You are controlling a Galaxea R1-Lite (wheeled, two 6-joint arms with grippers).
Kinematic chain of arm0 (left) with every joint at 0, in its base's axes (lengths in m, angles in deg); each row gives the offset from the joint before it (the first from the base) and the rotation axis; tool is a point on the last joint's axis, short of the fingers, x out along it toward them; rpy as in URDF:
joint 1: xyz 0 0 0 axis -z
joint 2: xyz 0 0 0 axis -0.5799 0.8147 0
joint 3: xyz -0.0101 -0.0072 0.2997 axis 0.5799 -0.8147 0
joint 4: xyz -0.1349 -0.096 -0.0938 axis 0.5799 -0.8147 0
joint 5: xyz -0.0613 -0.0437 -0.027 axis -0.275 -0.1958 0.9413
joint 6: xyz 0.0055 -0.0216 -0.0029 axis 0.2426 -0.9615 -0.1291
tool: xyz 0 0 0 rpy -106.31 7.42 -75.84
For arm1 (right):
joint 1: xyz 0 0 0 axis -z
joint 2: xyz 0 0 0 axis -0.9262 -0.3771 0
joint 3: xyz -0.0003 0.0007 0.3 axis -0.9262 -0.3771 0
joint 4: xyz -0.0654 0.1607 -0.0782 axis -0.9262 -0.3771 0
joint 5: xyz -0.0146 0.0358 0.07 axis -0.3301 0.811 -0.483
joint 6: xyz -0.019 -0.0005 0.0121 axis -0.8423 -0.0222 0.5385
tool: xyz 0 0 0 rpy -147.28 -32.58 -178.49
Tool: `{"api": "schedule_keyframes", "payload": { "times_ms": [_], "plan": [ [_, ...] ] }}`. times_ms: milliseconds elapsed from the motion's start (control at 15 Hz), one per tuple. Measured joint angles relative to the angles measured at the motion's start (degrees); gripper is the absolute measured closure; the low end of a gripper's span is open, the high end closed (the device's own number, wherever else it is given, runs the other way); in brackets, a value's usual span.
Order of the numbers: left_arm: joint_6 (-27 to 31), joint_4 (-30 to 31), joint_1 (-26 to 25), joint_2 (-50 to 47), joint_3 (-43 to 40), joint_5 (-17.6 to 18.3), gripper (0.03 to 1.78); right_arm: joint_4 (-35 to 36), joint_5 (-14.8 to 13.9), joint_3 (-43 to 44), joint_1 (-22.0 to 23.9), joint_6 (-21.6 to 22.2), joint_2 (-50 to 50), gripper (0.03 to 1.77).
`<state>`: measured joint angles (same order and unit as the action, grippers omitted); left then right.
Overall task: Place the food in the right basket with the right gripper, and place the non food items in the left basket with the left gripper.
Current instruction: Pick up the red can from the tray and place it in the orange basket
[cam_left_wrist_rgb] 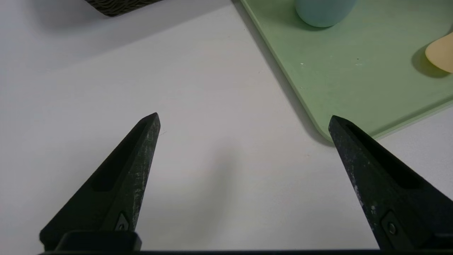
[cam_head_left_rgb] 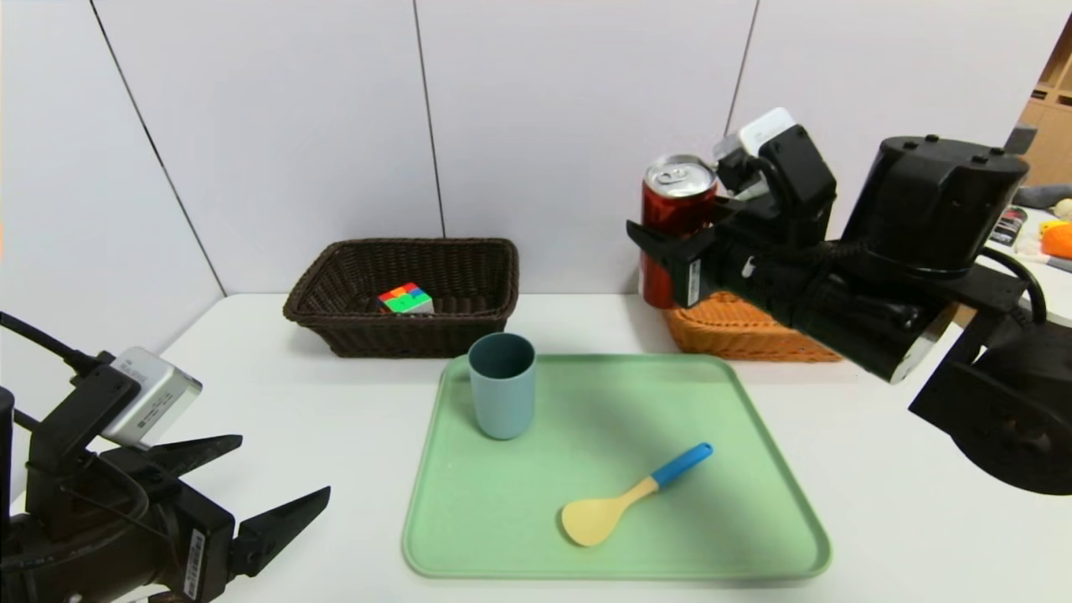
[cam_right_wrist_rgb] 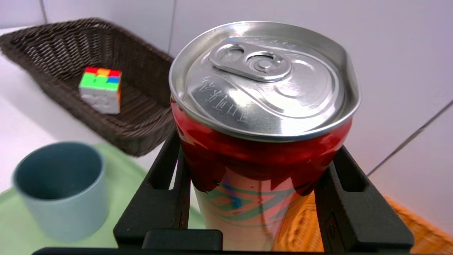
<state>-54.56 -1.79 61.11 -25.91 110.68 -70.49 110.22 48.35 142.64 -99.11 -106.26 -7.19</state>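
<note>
Can (cam_head_left_rgb: 660, 201), red and silver-lidded, is gripped upright between the closed fingers of the right gripper (cam_head_left_rgb: 680, 247). Beneath it, the woven orange basket (cam_head_left_rgb: 754, 339) is partly hidden; the left gripper (cam_head_left_rgb: 280, 465) is held wide open.

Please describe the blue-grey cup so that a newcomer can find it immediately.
On the green tray, look toward the corner nearest the dark brown basket. The blue-grey cup stands upright there, hollow, unlike the flat-lying yellow spoon.
</note>
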Motion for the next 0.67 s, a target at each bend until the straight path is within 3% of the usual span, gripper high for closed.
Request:
{"api": "schedule_keyframes", "payload": {
  "times_ms": [467,667],
  "plan": [
    [-0.1,0.2,0.0,-0.3,-0.4,0.0,0.12,-5.3,4.7,9.2,10.3,-1.5,-1.5,0.86],
    [0.0,0.6,0.0,-0.5,-0.5,0.0,0.12,-5.3,5.2,12.1,13.5,-2.6,-3.2,0.86]
  ]
}}
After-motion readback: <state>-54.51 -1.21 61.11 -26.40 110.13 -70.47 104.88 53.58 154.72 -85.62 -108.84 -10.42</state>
